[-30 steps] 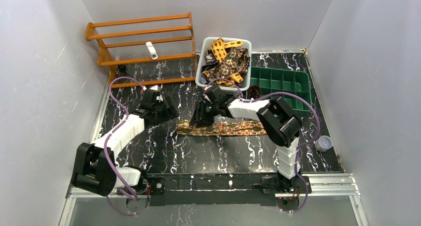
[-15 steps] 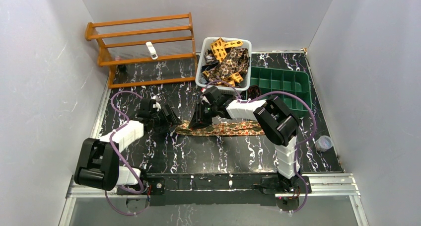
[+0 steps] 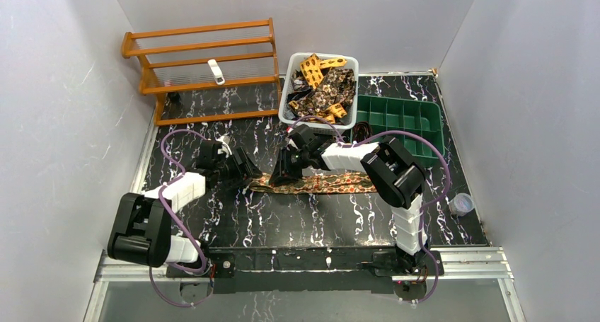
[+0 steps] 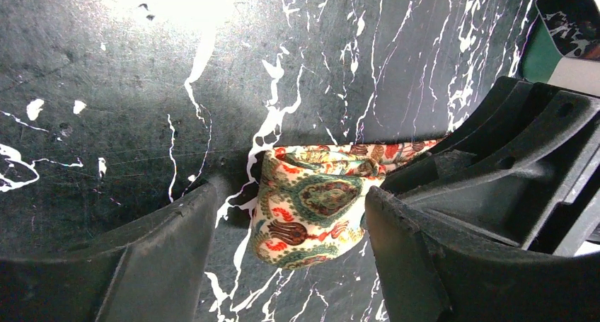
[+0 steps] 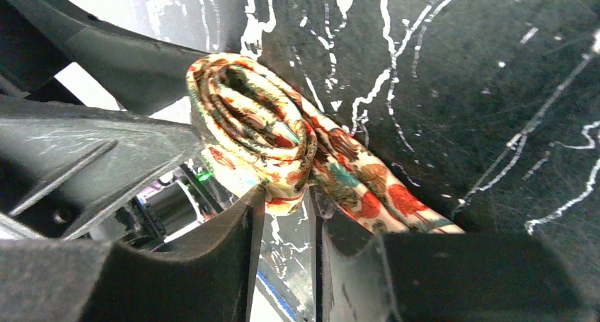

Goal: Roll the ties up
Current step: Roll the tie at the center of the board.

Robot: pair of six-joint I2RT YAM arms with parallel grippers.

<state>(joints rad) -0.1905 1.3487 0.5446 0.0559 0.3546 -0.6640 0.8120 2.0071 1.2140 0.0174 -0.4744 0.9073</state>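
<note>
Pinching the coiled tie (image 5: 247,124), my right gripper (image 5: 286,194) is partly open. My left gripper (image 4: 290,194) stands open around it, free table (image 4: 106,88) beyond.

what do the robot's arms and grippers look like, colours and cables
Both the left arm and right arm have white boxy links between bulky black joints, with purple cables looping along them. The left gripper and right gripper are matte black with two thick wedge-shaped fingers each.
</note>
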